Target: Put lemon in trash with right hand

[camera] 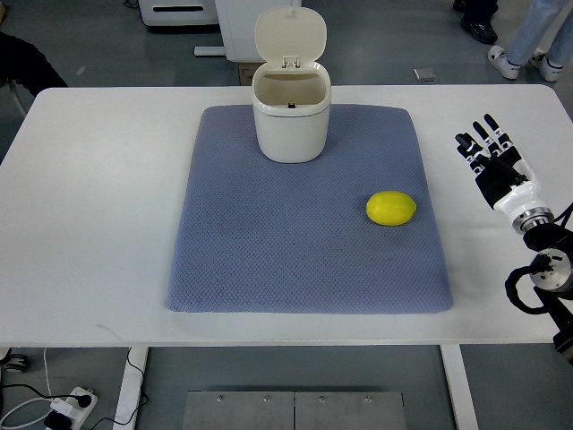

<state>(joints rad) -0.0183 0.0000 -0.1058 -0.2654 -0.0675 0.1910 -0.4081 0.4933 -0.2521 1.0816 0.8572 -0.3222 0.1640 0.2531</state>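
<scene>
A yellow lemon (391, 208) lies on the right part of a blue-grey mat (269, 242). At the mat's far edge stands a small cream trash bin (291, 121) with its lid flipped up and its mouth uncovered. My right hand (488, 152) hovers over the bare white table to the right of the mat, fingers stretched out and holding nothing, roughly a hand's length from the lemon. The left arm does not show.
The white table (89, 224) extends left and right of the mat. A person's legs and shoes (519, 54) stand beyond the far right corner. White equipment sits on the floor behind the bin.
</scene>
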